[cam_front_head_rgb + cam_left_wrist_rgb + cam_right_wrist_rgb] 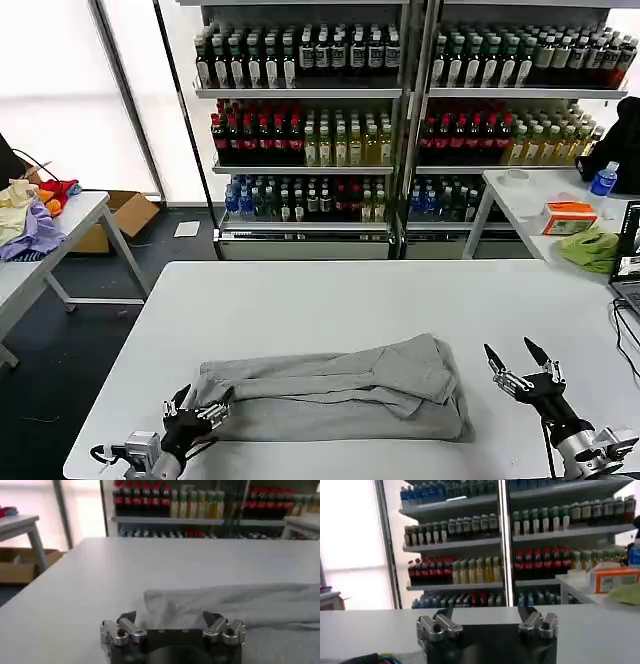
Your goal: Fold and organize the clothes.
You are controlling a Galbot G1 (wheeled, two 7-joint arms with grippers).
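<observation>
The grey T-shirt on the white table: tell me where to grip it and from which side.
Grip the grey T-shirt at its left end, where the folded layers taper to a thin edge. Come in low from the robot's left; the left hand is open at that edge. The right hand is open, lifted off the white table, clear of the bulkier right end.

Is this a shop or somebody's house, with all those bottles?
Probably not a house. It looks like a mock shop or test room: tall shelves packed with drink bottles, plain white tables, and a robot working on a grey T-shirt between its left end effector and right end effector.
</observation>
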